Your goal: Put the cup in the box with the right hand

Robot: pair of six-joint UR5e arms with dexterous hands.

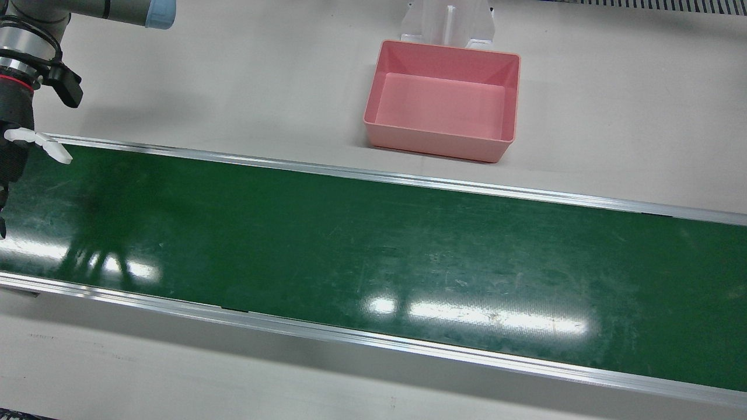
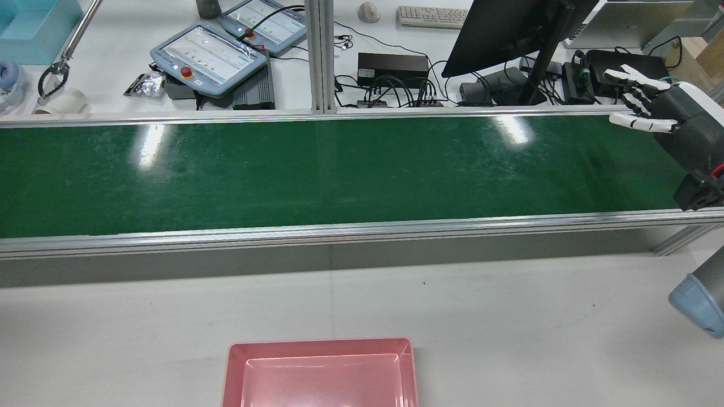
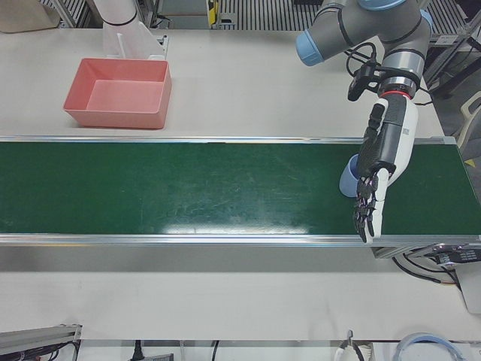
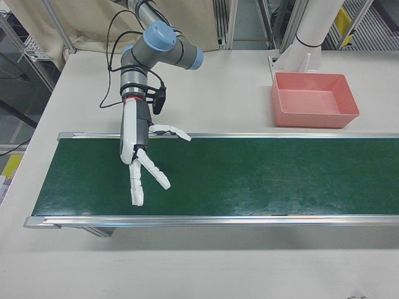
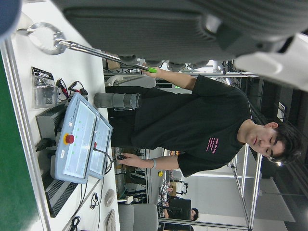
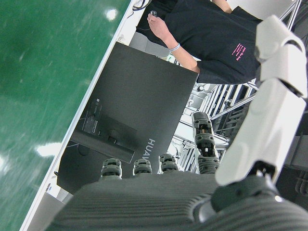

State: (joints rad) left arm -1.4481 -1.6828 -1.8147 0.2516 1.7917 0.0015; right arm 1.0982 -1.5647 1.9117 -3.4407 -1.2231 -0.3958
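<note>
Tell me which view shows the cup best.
Left-front view: the blue cup stands near the belt end, partly hidden by the left hand. Front, rear, right-front and right hand views miss it; the left hand view's blue corner blur may be it.

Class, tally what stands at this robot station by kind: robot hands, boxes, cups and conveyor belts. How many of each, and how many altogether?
Robot hands: 2 (left robot hand, right robot hand)
Boxes: 1 (pink box)
Cups: 1 (blue cup)
Conveyor belts: 1 (green conveyor belt)
Total: 5
</note>
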